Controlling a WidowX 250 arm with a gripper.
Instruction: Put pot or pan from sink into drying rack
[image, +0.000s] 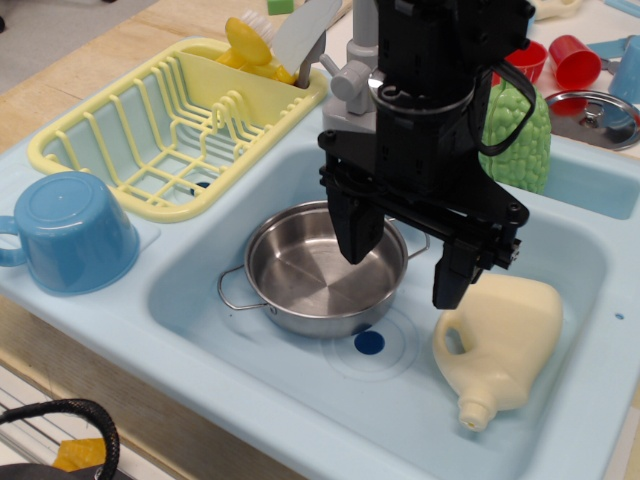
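The shiny steel pot (315, 275) with two wire loop handles sits upright in the light blue sink (560, 400), just behind the dark blue drain (369, 343). My black gripper (405, 268) hangs open over the pot's right rim. One finger (355, 230) is above the pot's inside, and the other finger (456, 275) is outside the rim to the right. It holds nothing. The pale yellow drying rack (160, 130) stands at the back left of the sink, apart from the pot.
A cream plastic jug (505, 345) lies in the sink at the right. An upturned blue cup (70, 232) sits on the left ledge. Utensils (275, 40) stand in the rack's end compartment. A green bumpy object (525, 135), red cups (575, 60) and a steel lid (595, 115) are behind.
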